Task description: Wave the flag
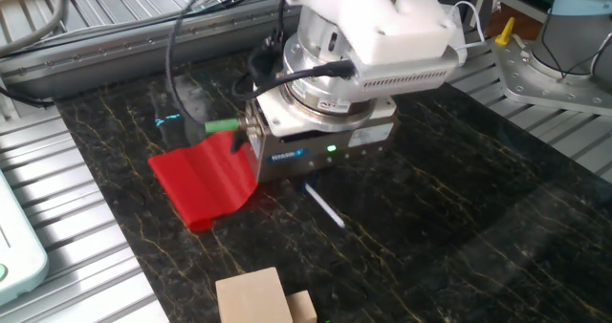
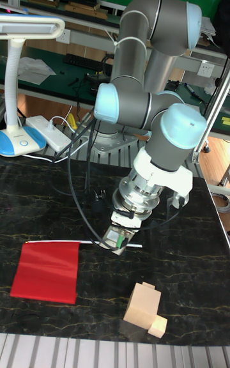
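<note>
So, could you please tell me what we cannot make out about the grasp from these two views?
- Pincer fingertips: fixed view, hidden under the wrist body; open or shut unknown.
- Flag stick at the grip: tall fixed view, pincer covers it; contact unclear.
- Wooden blocks: fixed view, cut off by bottom edge.

Silver gripper [image 1: 304,177] fingers hidden under its own body in both views, so jaw state can't be told. Mid part of thin white stick [image 1: 325,206] of red cloth flag [image 1: 206,177] covered by gripper; pale wooden blocks [image 1: 265,299] cut off by fixed view's bottom edge.
</note>
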